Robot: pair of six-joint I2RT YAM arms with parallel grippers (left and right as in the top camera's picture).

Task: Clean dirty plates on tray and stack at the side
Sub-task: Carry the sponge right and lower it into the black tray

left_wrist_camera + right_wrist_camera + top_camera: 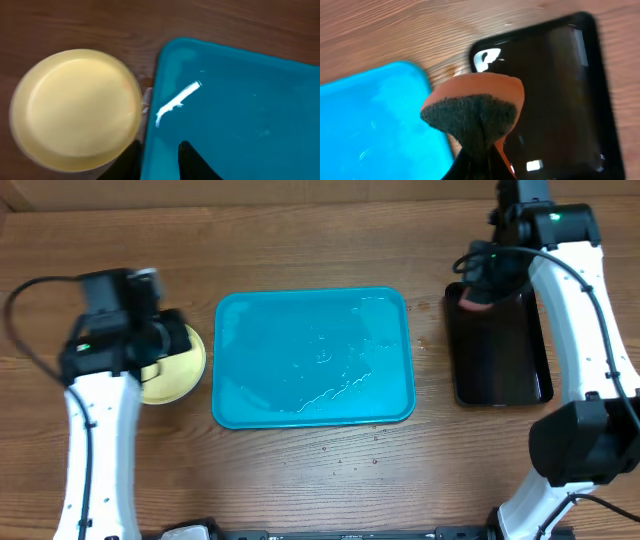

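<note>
Hiding part of the plates, the left arm lets only a yellowish stack show on the surface, just left of the wet-looking tray; how many plates are stacked cannot be told. The left claw, cut off by the frame's near edge, is slightly parted and holds nothing. The right claw pinches an orange sponge over the black tray, at its far left corner.

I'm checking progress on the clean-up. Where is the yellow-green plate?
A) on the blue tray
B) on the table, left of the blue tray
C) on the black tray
B: the plate lies on the table beside the blue tray, whose surface holds no plate.
</note>
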